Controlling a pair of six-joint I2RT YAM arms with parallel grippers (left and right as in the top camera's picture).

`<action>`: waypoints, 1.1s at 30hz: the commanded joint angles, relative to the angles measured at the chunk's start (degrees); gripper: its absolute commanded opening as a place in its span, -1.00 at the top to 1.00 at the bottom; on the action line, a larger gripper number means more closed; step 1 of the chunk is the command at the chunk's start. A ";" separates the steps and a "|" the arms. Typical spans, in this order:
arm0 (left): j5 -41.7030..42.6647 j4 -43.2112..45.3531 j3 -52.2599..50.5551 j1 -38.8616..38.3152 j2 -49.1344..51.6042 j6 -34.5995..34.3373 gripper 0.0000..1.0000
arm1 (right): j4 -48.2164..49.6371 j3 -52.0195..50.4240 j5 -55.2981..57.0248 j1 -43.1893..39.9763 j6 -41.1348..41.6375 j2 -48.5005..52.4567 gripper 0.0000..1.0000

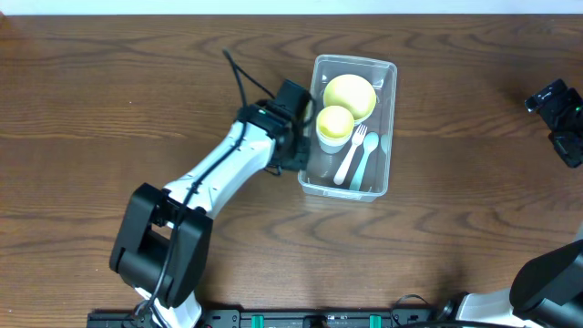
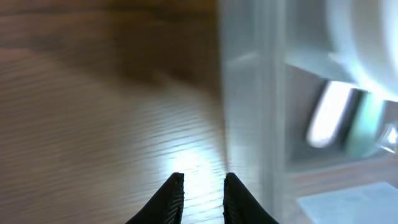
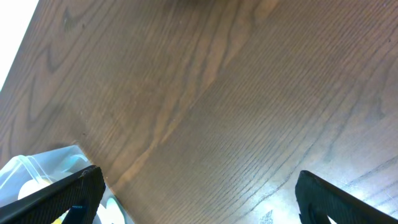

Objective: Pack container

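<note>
The clear plastic container (image 1: 393, 73) stands right of the table's centre. It holds a yellow bowl (image 1: 349, 94), a yellow cup (image 1: 335, 123), a white fork (image 1: 351, 155) and a teal spoon (image 1: 366, 155). My left gripper (image 1: 298, 138) is low beside the container's left wall, outside it. In the left wrist view its fingers (image 2: 203, 186) stand a narrow gap apart with only table between them, and the container wall (image 2: 249, 124) is just to their right. My right gripper (image 1: 557, 118) is at the far right, wide open and empty (image 3: 199, 193).
The brown wooden table (image 1: 109, 109) surrounds the container. The right wrist view shows a corner of the container (image 3: 37, 168) at its lower left. The left arm's white link (image 1: 219, 173) runs from the front edge toward the container.
</note>
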 commanded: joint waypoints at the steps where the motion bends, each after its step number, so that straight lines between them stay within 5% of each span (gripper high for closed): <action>1: 2.51 0.31 0.17 -2.23 0.50 0.11 0.54 | -0.09 -0.15 0.31 -0.22 -0.28 0.20 -0.98; 12: -8.09 -12.72 6.19 2.64 -7.54 1.68 0.51 | -0.09 -0.15 0.31 -0.22 -0.28 0.20 -0.99; 16: -9.35 -16.39 10.86 4.74 -17.05 2.51 0.28 | -0.09 -0.15 0.31 -0.22 -0.28 0.20 -0.98; 18: -11.72 -17.11 12.46 4.94 -22.56 2.49 -0.14 | -0.09 -0.15 0.31 -0.22 -0.26 0.20 -0.98; 19: -12.74 -17.07 12.90 4.94 -25.66 2.51 -0.71 | -0.09 -0.15 0.31 -0.22 -0.28 0.20 -0.98; 20: -14.03 -16.87 13.05 4.94 -28.41 2.54 -0.96 | -0.09 -0.15 0.31 -0.22 -0.28 0.20 -0.98; 25: -28.79 -18.75 13.07 4.94 -42.95 8.24 -0.96 | -0.09 -0.15 0.31 -0.22 -0.28 0.20 -0.99; 33: -32.39 -25.86 13.03 4.96 -62.14 12.81 -0.96 | -0.09 -0.15 0.31 -0.22 -0.28 0.20 -0.98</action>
